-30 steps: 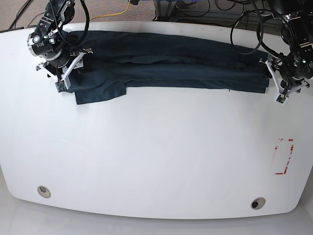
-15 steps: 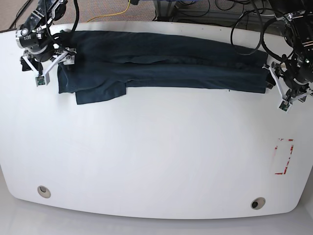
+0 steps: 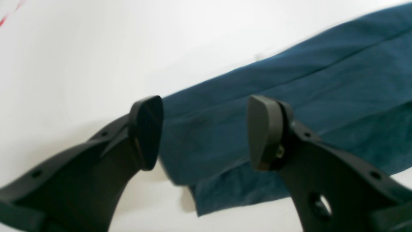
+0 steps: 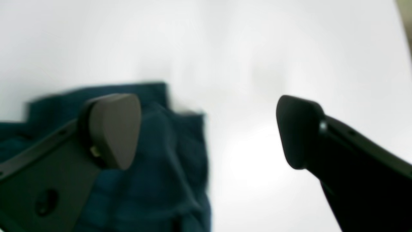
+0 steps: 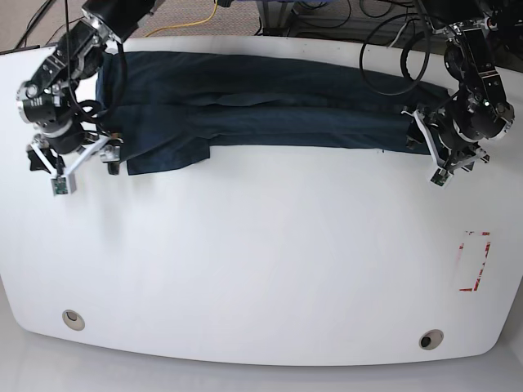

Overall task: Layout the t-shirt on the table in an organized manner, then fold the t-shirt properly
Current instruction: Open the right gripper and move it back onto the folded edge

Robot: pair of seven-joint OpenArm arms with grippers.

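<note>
I am hovering both spread grippers, left gripper [image 3: 202, 132] and right gripper [image 4: 209, 129], at the ends of the t-shirt [image 5: 270, 102], preparing to pinch and fold it across.

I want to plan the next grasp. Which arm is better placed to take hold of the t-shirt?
Probably left: the left gripper is open with the t-shirt edge between its jaws. The right gripper mostly frames bare table.

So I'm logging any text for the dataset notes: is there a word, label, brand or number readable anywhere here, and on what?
None can be read.
The t-shirt: plain dark blue, no print or label showing.
The table: only a red tape rectangle, a mark with no lettering.
The left claw and right claw: plain black, no markings; both wrist views are blurred.
</note>
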